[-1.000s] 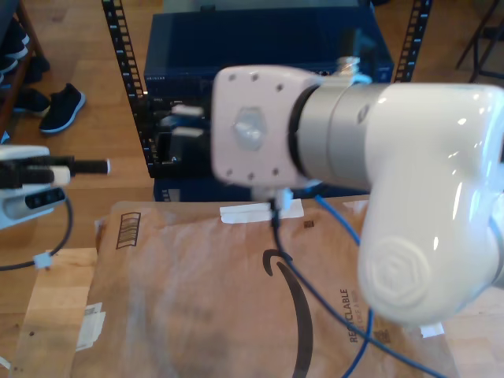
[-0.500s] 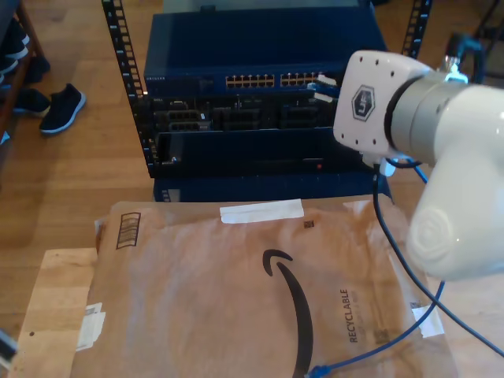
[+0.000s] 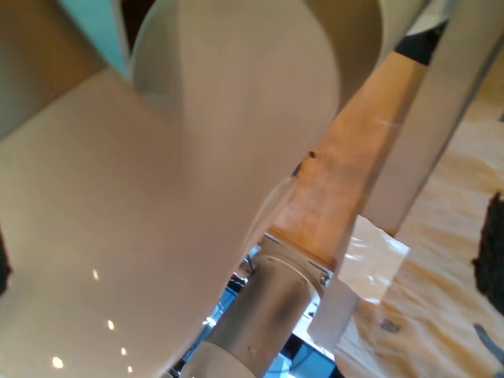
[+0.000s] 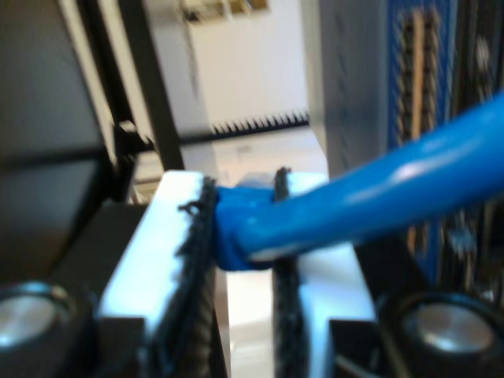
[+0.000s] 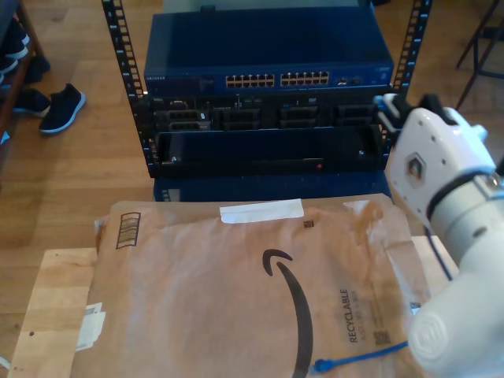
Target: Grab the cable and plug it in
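Observation:
My second gripper (image 4: 240,236) is shut on the plug end of the bright blue cable (image 4: 370,197), which sits between its black-padded fingers (image 4: 197,236). In the exterior view that gripper (image 5: 383,106) hangs beside the rack's right rail, a little right of the blue network switch (image 5: 268,59) and its port rows (image 5: 276,80). The cable's other end (image 5: 323,365) lies on the brown mailer near the front edge. The first wrist view looks along a blurred white arm link (image 3: 197,157) over the wooden table (image 3: 346,181).
A large brown paper mailer (image 5: 236,299) covers most of the wooden table (image 5: 55,315). The white arm (image 5: 457,236) takes up the exterior view's right side. Black rack rails (image 5: 122,63) flank the equipment. Shoes (image 5: 61,106) stand on the floor at the exterior view's left.
The white arm swung from the middle of the exterior view to its right, carrying the cable end past the switch ports to the right rail. The arm at the left edge left the view.

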